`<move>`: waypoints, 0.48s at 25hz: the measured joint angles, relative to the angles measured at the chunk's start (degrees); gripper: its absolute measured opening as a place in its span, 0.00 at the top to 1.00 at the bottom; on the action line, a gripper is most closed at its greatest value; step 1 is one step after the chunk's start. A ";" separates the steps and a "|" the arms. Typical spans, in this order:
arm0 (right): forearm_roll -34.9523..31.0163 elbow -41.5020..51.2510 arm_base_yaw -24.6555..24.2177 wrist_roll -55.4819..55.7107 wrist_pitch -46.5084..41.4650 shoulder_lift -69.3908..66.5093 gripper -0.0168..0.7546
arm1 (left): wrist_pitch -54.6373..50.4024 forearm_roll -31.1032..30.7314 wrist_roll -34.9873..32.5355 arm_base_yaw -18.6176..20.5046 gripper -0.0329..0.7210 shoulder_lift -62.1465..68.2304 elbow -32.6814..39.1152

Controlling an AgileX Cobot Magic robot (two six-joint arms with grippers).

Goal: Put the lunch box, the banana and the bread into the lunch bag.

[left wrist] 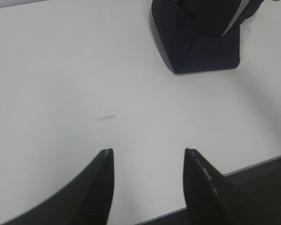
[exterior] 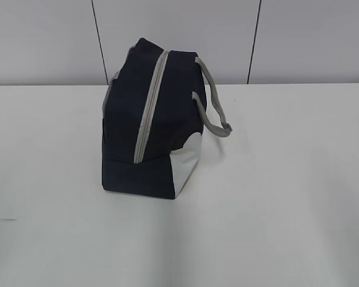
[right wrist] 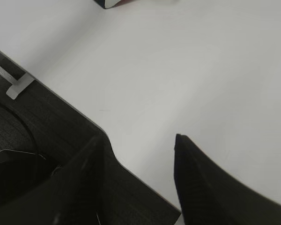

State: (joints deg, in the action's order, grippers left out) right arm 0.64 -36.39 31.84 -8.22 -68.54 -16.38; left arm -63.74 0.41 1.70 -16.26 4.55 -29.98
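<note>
The navy lunch bag (exterior: 122, 119) stands alone mid-table, its grey zipper (exterior: 149, 107) running shut down the side that faces me and a grey handle (exterior: 212, 101) hanging to the right. In the left wrist view the lunch bag (left wrist: 196, 37) is at the top right, well ahead of my left gripper (left wrist: 148, 151), which is open over bare table with nothing between its fingers. My right gripper (right wrist: 139, 137) is open and empty above the table's near edge. The lunch box, the banana and the bread are out of view. Neither gripper shows in the exterior view.
The white table (exterior: 275, 209) spreads all round the bag. Its front edge (left wrist: 253, 166) borders a dark surface below. A dark ribbed base (right wrist: 61, 122) with a small metal bracket (right wrist: 18, 84) lies beside the table edge under the right gripper. A grey panelled wall (exterior: 287, 36) stands behind.
</note>
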 joint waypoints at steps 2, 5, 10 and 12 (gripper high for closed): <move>0.00 0.94 0.00 0.00 -0.92 2.95 0.48 | 0.00 0.00 0.00 0.00 0.50 0.00 0.00; 0.00 4.33 0.00 0.00 -1.07 6.26 0.48 | 0.00 0.00 0.00 0.00 0.51 0.00 0.00; 0.11 6.89 0.00 0.22 1.76 7.39 0.48 | 0.00 0.00 0.00 0.00 0.55 -0.09 0.00; 0.11 7.44 0.00 0.73 2.58 7.39 0.48 | 0.03 0.00 0.00 0.00 0.57 -0.23 0.00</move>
State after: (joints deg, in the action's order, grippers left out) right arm 0.76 -28.95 31.84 -7.49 -65.97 -8.99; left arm -63.70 0.41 1.70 -16.26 4.32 -29.98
